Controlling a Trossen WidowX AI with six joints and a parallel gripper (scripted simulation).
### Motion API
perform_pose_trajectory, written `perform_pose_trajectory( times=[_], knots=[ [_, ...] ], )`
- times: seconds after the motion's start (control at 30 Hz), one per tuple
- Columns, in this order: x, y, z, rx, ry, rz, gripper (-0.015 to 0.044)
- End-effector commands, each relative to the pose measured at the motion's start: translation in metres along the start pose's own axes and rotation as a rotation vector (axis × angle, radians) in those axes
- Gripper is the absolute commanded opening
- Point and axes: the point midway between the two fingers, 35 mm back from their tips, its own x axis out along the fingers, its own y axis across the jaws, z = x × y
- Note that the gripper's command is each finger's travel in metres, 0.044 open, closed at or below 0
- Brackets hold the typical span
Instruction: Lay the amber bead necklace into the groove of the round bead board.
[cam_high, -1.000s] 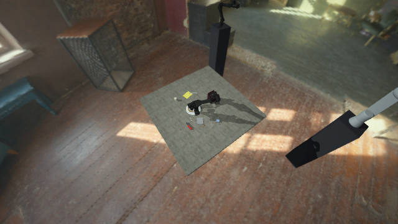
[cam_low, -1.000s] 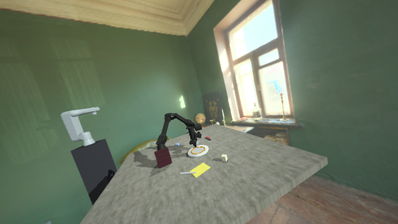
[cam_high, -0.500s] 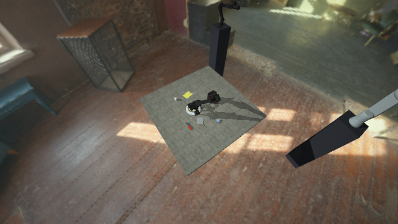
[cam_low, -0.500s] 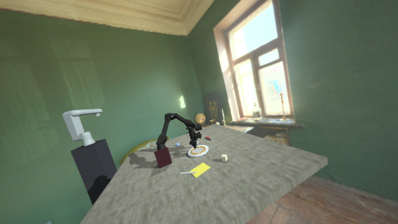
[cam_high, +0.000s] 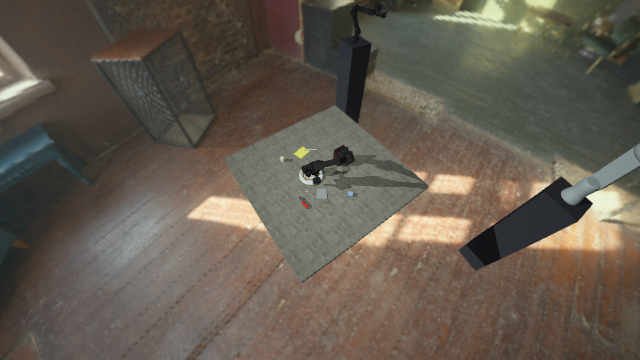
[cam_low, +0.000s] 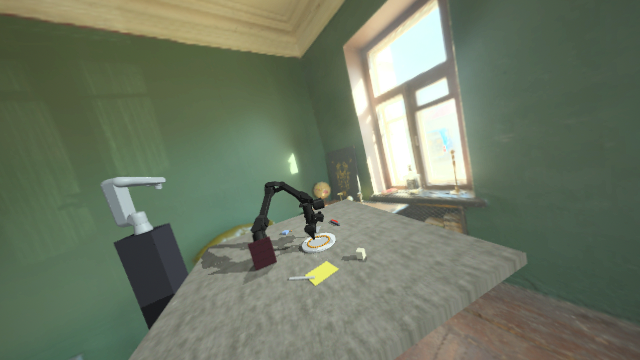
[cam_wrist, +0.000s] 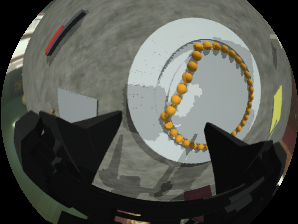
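The round white bead board (cam_high: 302, 179) (cam_low: 306, 248) (cam_wrist: 145, 55) lies flat on the table. The amber bead necklace (cam_low: 329, 240) (cam_wrist: 182, 89) lies on it. In the wrist view its right side curves along the groove, while its left side runs nearly straight across the inner disc, and the groove's left arc shows without beads. The lower right beads are partly hidden by a finger. My gripper (cam_low: 313, 237) (cam_wrist: 165, 121) is open and empty, low over the board's edge, with the fingertips wide apart. The top view shows the arm covering part of the board.
Around the board are a grey square (cam_high: 321, 194) (cam_wrist: 77, 105), a red and black tool (cam_high: 305, 203) (cam_low: 334, 222), a blue block (cam_high: 350, 194) (cam_low: 285, 232), a yellow note (cam_high: 301, 152) (cam_low: 323, 273) with a pen (cam_low: 300, 278), and a whitish block (cam_high: 282, 159) (cam_low: 361, 253).
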Motion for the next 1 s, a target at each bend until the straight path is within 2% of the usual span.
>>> perform_pose_trajectory(
  times=[0.0,0.23,0.63,0.97],
  knots=[
    [-0.001,0.001,0.0,-0.005,0.001,0.004,0.044],
    [-0.001,0.001,0.0,-0.005,0.001,0.004,0.044],
    [-0.032,-0.02,0.067,0.233,-0.003,0.002,0.0125],
    [-0.017,-0.02,0.068,0.237,-0.002,0.003,0.012]
  ],
)
